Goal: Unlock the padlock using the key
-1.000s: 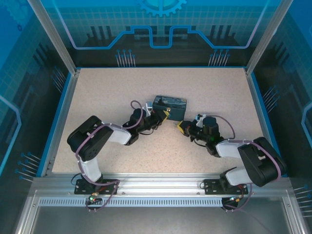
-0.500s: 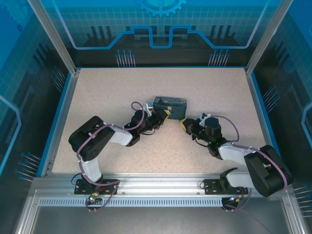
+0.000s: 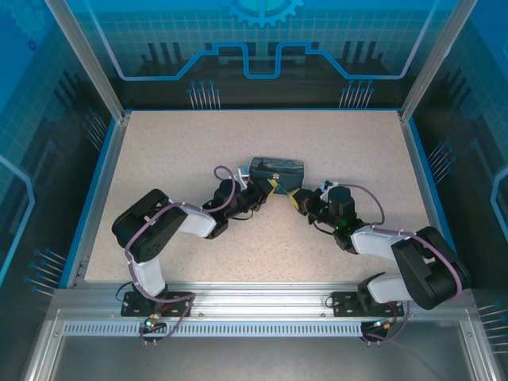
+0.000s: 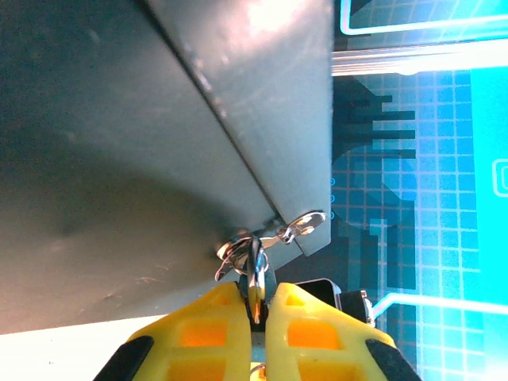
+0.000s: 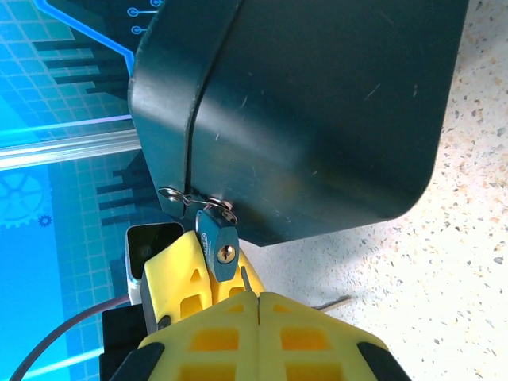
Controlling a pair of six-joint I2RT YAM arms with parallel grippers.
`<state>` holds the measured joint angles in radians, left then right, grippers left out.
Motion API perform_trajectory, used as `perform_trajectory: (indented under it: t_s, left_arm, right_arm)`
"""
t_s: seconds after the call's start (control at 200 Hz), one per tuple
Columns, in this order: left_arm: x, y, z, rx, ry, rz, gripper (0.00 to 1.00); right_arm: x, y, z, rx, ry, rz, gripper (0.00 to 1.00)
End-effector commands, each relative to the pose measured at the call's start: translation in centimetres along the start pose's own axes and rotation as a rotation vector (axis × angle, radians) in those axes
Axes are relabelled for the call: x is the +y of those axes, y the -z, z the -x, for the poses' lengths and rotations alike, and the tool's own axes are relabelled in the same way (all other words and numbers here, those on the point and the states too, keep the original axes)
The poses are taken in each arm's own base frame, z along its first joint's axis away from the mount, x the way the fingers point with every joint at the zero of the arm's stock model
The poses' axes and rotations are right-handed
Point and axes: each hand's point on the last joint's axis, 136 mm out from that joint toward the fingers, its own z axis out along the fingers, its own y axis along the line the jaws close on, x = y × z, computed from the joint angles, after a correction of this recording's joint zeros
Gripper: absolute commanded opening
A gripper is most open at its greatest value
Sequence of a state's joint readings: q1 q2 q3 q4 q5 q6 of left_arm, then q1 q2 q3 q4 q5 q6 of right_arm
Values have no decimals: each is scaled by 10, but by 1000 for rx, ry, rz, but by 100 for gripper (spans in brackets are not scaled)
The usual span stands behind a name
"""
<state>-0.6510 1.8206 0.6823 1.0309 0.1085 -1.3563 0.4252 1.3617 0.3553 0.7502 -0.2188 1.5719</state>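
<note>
**Two claws meet at a small padlock on a dark box**

On the speckled bench (image 5: 444, 262), both arms reach to the near side of a dark box (image 5: 317, 103). The padlock (image 5: 217, 242), blue-grey with a brass keyhole (image 5: 226, 254) facing the right wrist camera, hangs from a thin metal hasp (image 5: 178, 195) at the box's seam. The left claw (image 4: 255, 295) is pressed together on the padlock; from its own wrist only the shackle and a narrow edge of the body show above the yellow fingers (image 4: 222, 317), the rest being hidden between them. The right claw (image 5: 258, 300) sits just below the padlock, its fingers pressed together so that the seam between them is a hairline; a thin grey sliver, the key (image 5: 245, 279), pokes up from that seam just beside the keyhole and apart from it, and most of its length is buried in the grip. A second grey sliver lies near the claw's right side; whether it belongs to the key cannot be told. From above, lock and key are too small to make out.
</note>
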Motion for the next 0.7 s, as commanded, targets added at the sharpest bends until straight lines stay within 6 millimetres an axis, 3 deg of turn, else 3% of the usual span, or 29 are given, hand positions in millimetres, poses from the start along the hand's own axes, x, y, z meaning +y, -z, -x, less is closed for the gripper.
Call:
perform_trajectory:
  t_s: [0.0,0.695]
  left_arm:
    - [-15,-4,3,-18,-7,-56,0]
    - [-14,-6,1,-10,-6,-52,0]
  right_arm:
    - [13,-6,0,-7,6,36,0]
    - [20,-13,-2,2,11,47,0]
